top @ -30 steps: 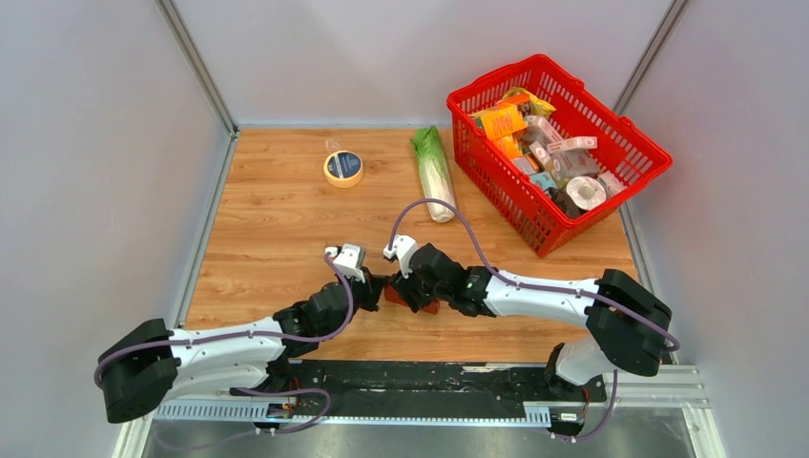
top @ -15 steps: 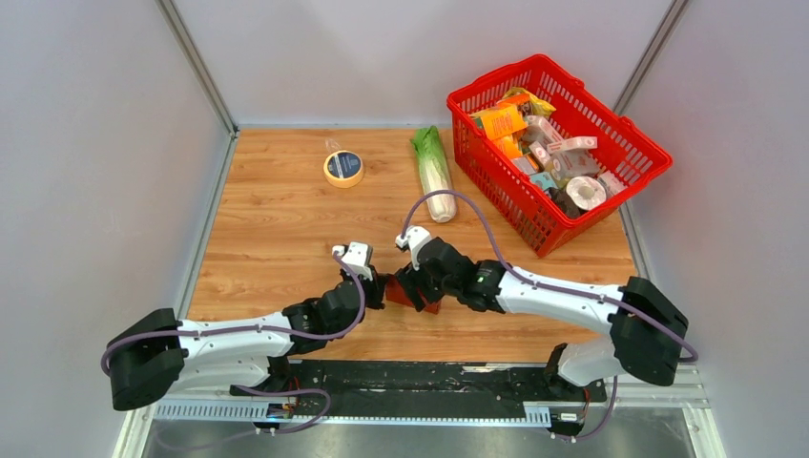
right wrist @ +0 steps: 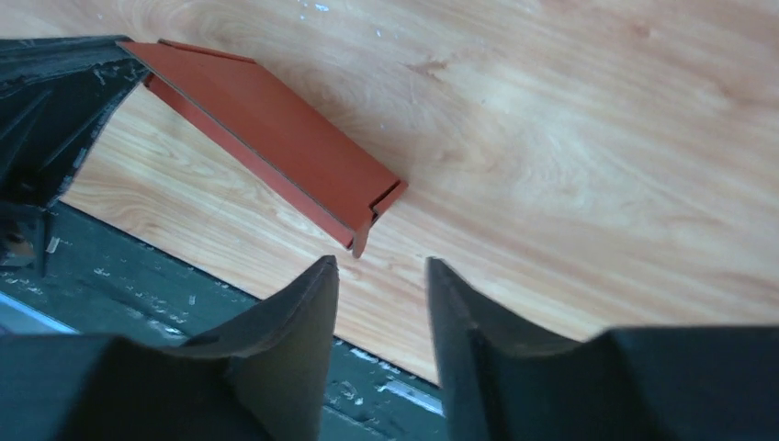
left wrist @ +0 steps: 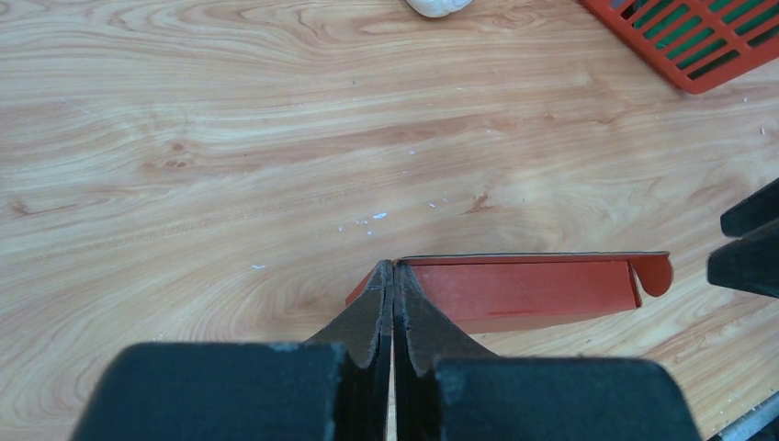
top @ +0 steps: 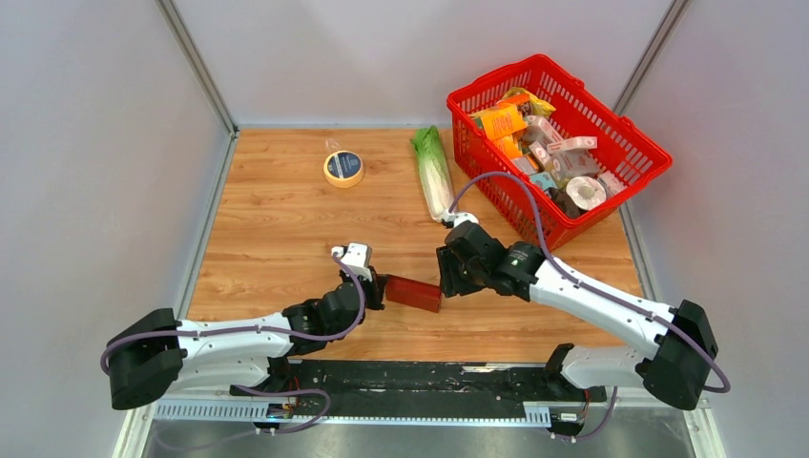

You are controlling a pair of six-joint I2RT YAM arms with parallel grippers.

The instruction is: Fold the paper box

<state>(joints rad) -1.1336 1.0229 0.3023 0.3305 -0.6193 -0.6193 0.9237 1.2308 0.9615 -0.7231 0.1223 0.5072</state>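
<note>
Left tool (left wrist: 393,276) is pinched shut on one end of the box (top: 412,293), steadying it low on the bench (top: 286,219), while right tool (right wrist: 381,271) sits just beside the box's other end, partly open, likely ready to fold that end.

Dark-red paper box (top: 412,293), pale wood-grain table (top: 277,229) (basket (top: 501,191) bright red).

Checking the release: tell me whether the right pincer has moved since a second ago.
Yes. The right pincer has pulled back from the paper box, rightward and toward the red basket, leaving the box in the left pincer.
</note>
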